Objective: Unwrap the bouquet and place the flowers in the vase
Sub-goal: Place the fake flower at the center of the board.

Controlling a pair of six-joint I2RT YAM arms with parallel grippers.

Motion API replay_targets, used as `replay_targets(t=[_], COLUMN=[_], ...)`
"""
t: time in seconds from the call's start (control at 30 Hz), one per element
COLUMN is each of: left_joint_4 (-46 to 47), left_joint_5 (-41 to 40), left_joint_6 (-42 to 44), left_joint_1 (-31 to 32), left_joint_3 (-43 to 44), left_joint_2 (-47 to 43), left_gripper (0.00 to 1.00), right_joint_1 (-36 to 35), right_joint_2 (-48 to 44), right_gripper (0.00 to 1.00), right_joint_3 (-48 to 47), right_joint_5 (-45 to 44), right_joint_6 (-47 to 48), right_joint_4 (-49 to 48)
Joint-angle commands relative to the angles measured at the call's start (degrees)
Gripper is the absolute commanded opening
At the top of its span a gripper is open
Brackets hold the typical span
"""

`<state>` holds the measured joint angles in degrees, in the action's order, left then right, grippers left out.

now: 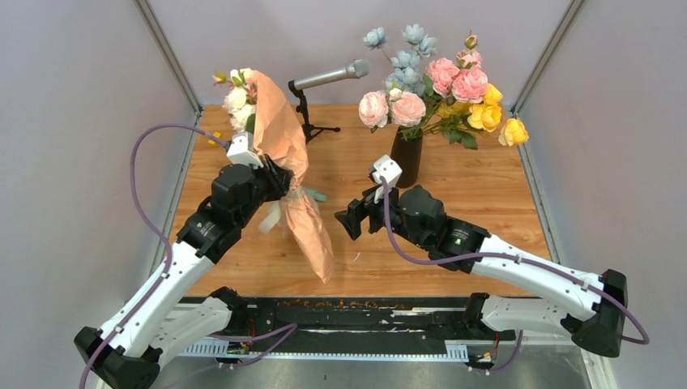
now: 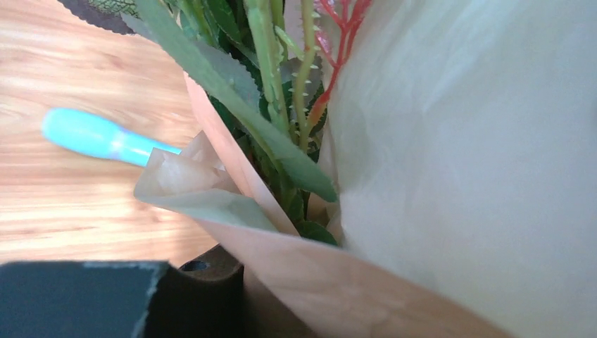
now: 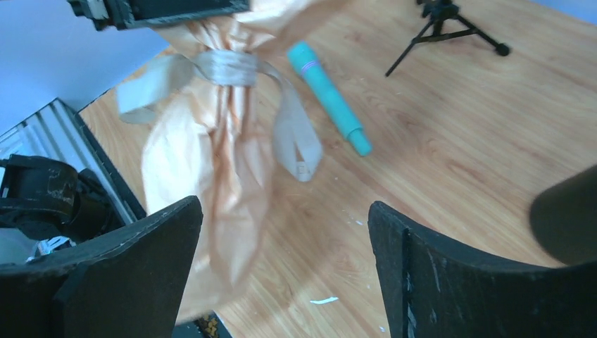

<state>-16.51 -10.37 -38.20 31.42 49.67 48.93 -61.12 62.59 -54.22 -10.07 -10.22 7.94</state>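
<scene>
— How is the left arm (image 1: 186,251) being posed?

— It is being reached up and forward from its base at the near left, with the elbow bent; the left gripper (image 1: 283,178) is being pressed onto the bouquet (image 1: 283,134) at its waist, just above the ribbon (image 3: 229,67), so the paper is being pinched between the jaws.

— And where is the bouquet being held?

— Over the left half of the table (image 1: 478,203), tilted; its flowers (image 1: 237,99) are being pointed toward the far left corner, and its crumpled tail is being hung down toward the near edge; whether the tail is touching the wood cannot be told.

— The right arm (image 1: 526,271)?

— It is being stretched well above the table from the near right toward the middle; the right gripper (image 3: 284,211) is being held with its jaws spread wide, nothing between them, facing the ribbon's loose ends across a strip of bare wood.

— What is crowding the space?

— A teal pen (image 3: 327,95) is lying flat just beside the bouquet, on the right arm's side; a microphone (image 1: 328,75) on a small stand is standing toward the far edge; the vase (image 1: 407,158) is standing upright just behind the right wrist, being filled by pink, blue and yellow blooms (image 1: 441,81); open wood is being left to the right of the vase, up to the side wall.
</scene>
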Motion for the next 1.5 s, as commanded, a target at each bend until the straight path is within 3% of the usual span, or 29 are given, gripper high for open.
replay_targets(t=[0.0, 0.27, 0.5, 1.03, 1.1, 1.33, 1.47], left_joint_4=[-9.9, -23.6, -24.6, -14.1, -12.3, -8.4, -7.0], left_joint_5=[-14.8, -27.5, -31.4, -21.7, -19.2, -12.6, -9.7], left_joint_6=[10.0, 12.4, 11.4, 3.5, 2.7, 1.8, 1.6], left_joint_1=[0.0, 0.0, 0.0, 0.1, 0.1, 0.3, 0.3], left_joint_3=[6.8, 10.3, 10.1, 11.0, 10.2, 8.8, 7.6], left_joint_2=[-0.7, 1.9, 7.7, 29.3, 30.2, 30.9, 29.3], left_gripper=[0.0, 0.0, 0.0, 0.0, 0.06, 0.5, 0.65], right_joint_1=[-0.3, -0.2, 0.2, 0.9, 0.9, 0.9, 0.9], right_joint_2=[-5.1, -9.5, -11.2, -15.6, -16.6, -19.1, -20.0], right_gripper=[0.9, 0.9, 0.9, 0.9, 0.9, 0.9, 0.9], right_joint_3=[2.1, 5.8, 9.8, 13.5, 14.4, 16.4, 16.8], right_joint_5=[-7.0, -12.0, -13.5, -8.5, -8.4, -9.2, -10.1], right_joint_6=[1.7, 2.6, 2.6, 2.3, 1.8, 0.9, 1.0], right_joint_4=[1.7, 3.3, 3.3, 4.2, 4.4, 6.2, 6.9])
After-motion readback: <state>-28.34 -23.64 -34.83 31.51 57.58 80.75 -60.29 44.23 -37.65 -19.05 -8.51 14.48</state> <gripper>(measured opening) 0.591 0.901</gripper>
